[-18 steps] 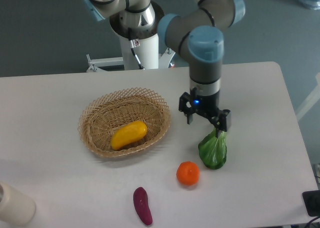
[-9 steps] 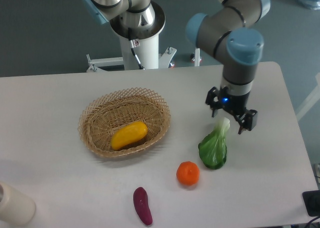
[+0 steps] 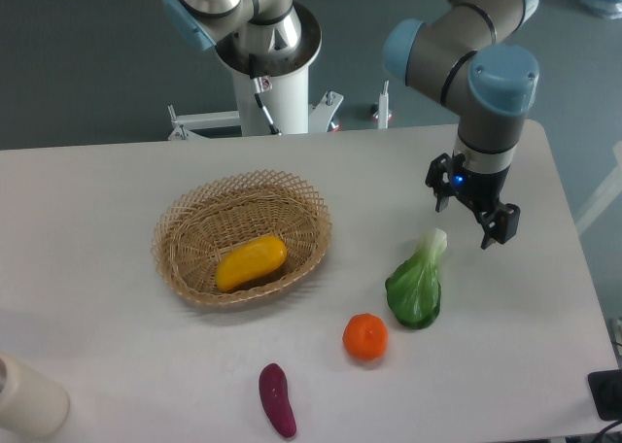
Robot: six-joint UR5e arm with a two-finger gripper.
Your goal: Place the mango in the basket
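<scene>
From the fixed camera, the smooth oblong yellow-orange mango (image 3: 251, 261) lies inside the shallow oval tan wicker basket (image 3: 292, 192), so the placing looks done. The two-finger gripper (image 3: 474, 215) hangs well to the right of the basket, fingers spread and empty, above the white table (image 3: 97, 200).
</scene>
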